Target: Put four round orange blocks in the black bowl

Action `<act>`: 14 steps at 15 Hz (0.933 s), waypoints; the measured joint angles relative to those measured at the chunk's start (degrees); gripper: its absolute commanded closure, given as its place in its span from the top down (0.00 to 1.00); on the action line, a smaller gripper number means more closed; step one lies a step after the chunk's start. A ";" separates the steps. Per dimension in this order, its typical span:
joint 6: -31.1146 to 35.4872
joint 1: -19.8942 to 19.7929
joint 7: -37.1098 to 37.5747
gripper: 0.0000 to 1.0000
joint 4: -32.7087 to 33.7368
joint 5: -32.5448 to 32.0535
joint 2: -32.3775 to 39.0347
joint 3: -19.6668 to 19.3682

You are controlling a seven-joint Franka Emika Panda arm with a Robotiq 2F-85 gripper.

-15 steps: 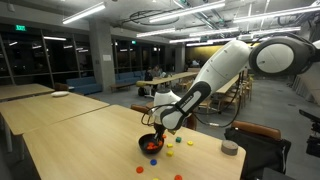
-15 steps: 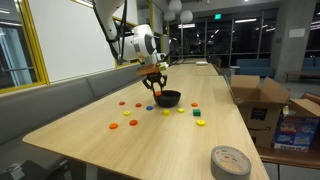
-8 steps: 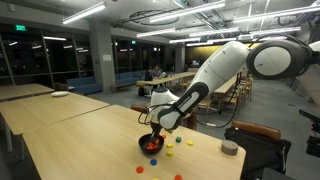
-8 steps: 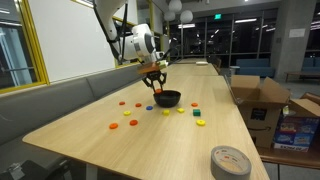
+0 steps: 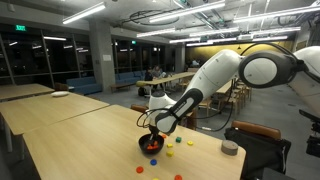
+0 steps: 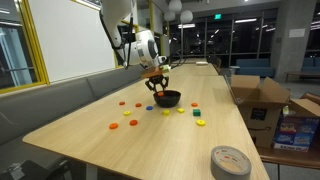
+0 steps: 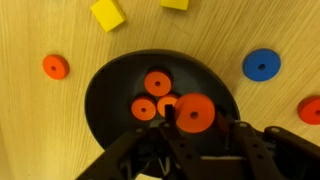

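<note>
**Claw over the black bowl, a round orange block pinched in it.**

In the wrist view the claw (image 7: 197,128) is narrowed on a round orange block (image 7: 196,113). The block lies flat and hangs directly over the black bowl (image 7: 105,97), right of the bowl's centre but inside its rim. Three more orange blocks (image 7: 157,83) lie on the bowl's floor, just to the left of the held one and partly under it. The target lies straight down, so I judge that no sideways shift is needed, only parting the fingers. In both exterior views the claw (image 5: 152,131) (image 6: 158,86) hangs just above the bowl (image 5: 151,146) (image 6: 167,98) on the table (image 6: 150,140). A spare orange disc (image 7: 55,67), a blue disc (image 7: 261,65) and a yellow cube (image 7: 107,14) lie on the table outside the bowl. If the held block lands inside, the count should reach four.
</note>
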 measured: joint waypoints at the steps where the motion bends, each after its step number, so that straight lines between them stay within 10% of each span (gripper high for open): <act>1: -0.02 -0.10 -0.22 0.68 0.58 0.00 0.64 -0.05; 7: -0.18 -0.91 -1.00 1.00 3.22 0.00 3.26 -0.14; 14: -3.44 -1.06 -1.77 1.00 3.87 0.00 1.65 -1.24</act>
